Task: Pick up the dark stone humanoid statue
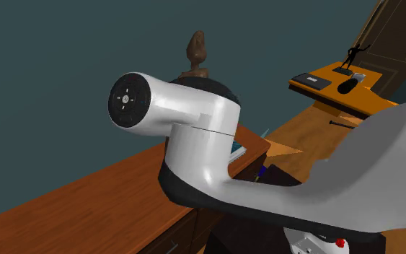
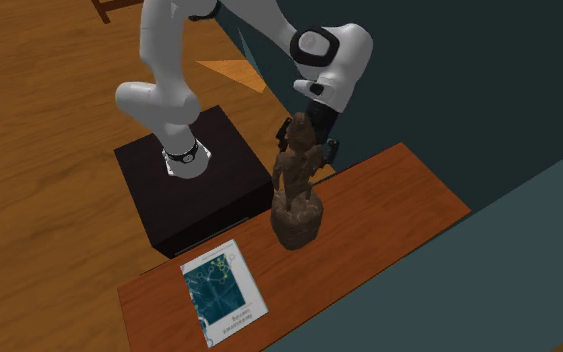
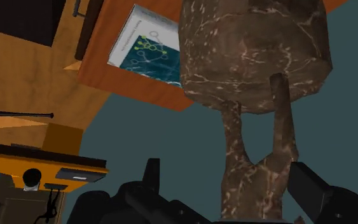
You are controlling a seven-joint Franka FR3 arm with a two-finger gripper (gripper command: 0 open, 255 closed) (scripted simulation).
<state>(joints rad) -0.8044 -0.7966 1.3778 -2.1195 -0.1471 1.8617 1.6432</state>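
We find the statue [image 2: 296, 190], dark brown veined stone, standing upright on the wooden tabletop [image 2: 389, 215], near the edge that faces the black stand [image 2: 184, 198]. A booklet [image 2: 224, 292] with a teal cover lies flat on the same top, apart from the statue, toward the second exterior view's lower left. The gripper [image 2: 316, 140] sits at the figure's upper body, on the far side from this camera, and the statue covers most of it.

In the wrist view the fingers [image 3: 151, 173] stand wide apart with the statue's legs between them. One finger is plainly clear of the stone. The other is just beside a leg, and we cannot tell whether it touches. We record the hand as released, with nothing clasped. The figure's torso and head are cut off by the picture's edge (the blocky base looms large beyond the legs).

In the shoulder view the white arm [image 1: 194, 137] hides nearly all of the statue, whose head rises above the arm's joint. An orange desk [image 1: 331, 72] stands well behind, carrying small dark items we cannot identify
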